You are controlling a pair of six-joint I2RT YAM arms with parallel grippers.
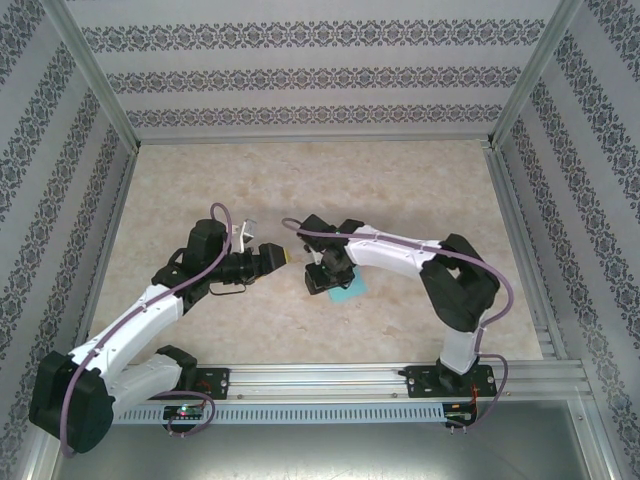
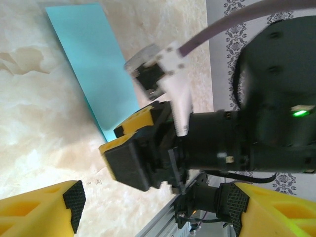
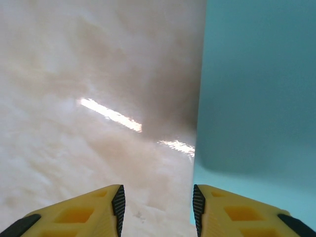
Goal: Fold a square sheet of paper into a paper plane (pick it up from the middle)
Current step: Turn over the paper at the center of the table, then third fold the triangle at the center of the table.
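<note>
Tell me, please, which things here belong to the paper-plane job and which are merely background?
Job: cyan paper, left gripper, right gripper.
Background: table, patterned walls, aluminium rail.

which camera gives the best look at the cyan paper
Left wrist: the cyan paper shows as a long strip with both long edges visible. Top external catches a small corner poking from under the right arm. Right wrist sees a close patch and one edge.

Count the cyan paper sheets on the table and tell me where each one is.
1. The cyan paper sheet lies flat on the table, partly under the right claw; another sheet beneath could be hidden.
</note>
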